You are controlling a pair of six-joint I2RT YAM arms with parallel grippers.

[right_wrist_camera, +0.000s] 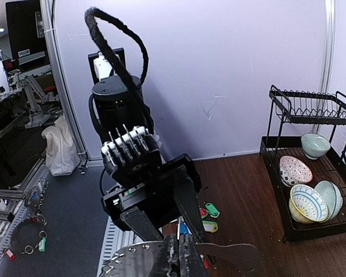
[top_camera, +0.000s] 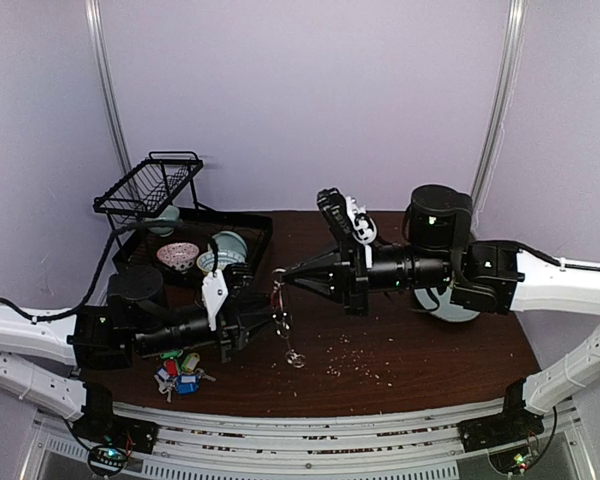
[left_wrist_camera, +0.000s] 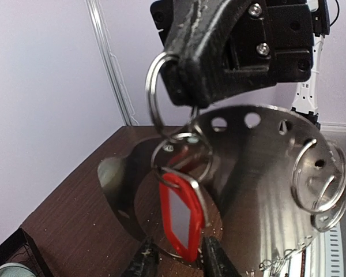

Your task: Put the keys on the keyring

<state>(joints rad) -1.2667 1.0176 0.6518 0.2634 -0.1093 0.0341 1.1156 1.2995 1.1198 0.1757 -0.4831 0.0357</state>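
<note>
The keyring [left_wrist_camera: 259,167], a flat silver plate with holes and small wire rings along its rim, hangs in the air over the table. My right gripper [left_wrist_camera: 190,86] is shut on its top edge, as the right wrist view also shows [right_wrist_camera: 179,257]. A key with a red tag [left_wrist_camera: 181,213] hangs from one small ring on the keyring. The fingers of my left gripper [left_wrist_camera: 179,259] stand either side of the tag's lower end, open, with a gap on the left side. In the top view the two grippers meet mid-table [top_camera: 279,295]. More keys [top_camera: 180,378] with green, red, blue and yellow tags lie on the table by the left arm.
A black dish rack [top_camera: 140,250] holding bowls stands at the back left, with a wire shelf [top_camera: 150,185] above it. Crumbs [top_camera: 350,355] lie on the dark wooden table. A white round object [top_camera: 450,308] sits under the right arm.
</note>
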